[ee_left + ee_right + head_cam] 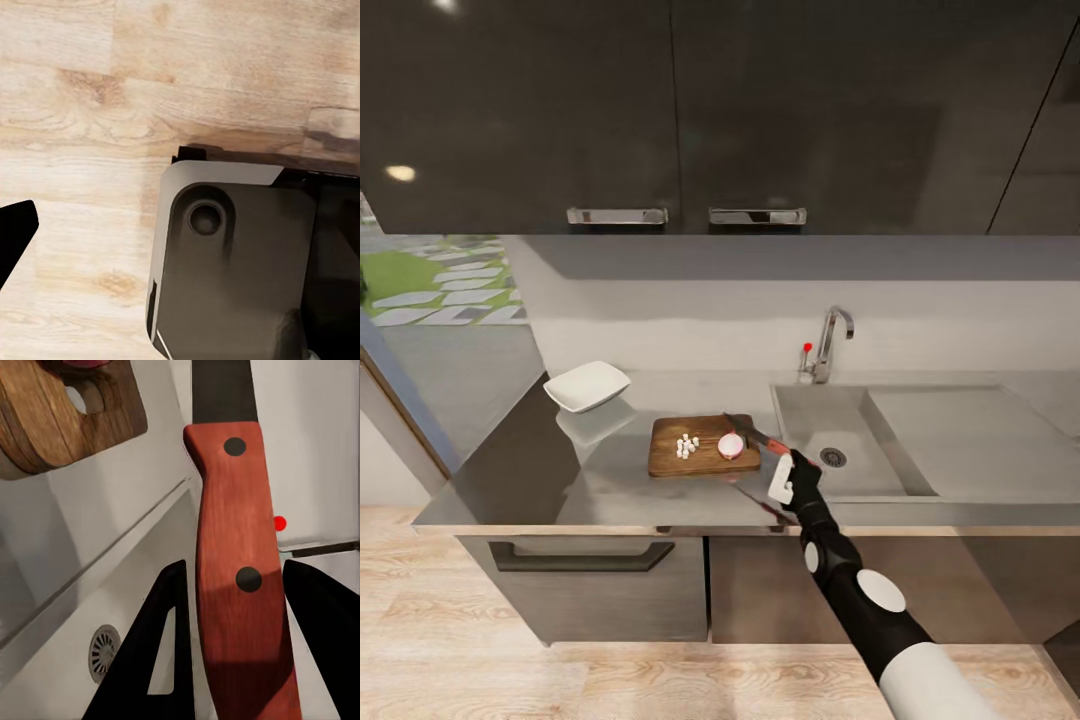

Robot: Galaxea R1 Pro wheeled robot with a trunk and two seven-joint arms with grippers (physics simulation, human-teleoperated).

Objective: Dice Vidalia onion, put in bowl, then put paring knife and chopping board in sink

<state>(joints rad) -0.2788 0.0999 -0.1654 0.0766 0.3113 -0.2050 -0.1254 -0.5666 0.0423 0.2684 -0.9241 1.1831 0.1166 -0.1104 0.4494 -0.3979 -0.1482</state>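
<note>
The dark brown chopping board (700, 455) lies on the grey countertop (590, 480) just left of the sink (860, 420). On the board sit a pink onion piece (731, 446), cut face up, and a cluster of small white diced bits (686, 446). My right gripper (778, 458) is shut on the paring knife (752, 432), whose blade hangs over the board's right edge. In the right wrist view the red handle (236, 570) stands between the black fingers (161, 660), with the board (67, 412) beyond. The white bowl (588, 386) stands behind and left of the board.
A chrome faucet (830, 345) with a red knob rises behind the basin, and the drain (833, 458) lies close to my right gripper. Dark wall cabinets (690, 110) hang overhead. The left wrist view looks down at wooden floor (112, 90) and the robot's dark base (240, 262).
</note>
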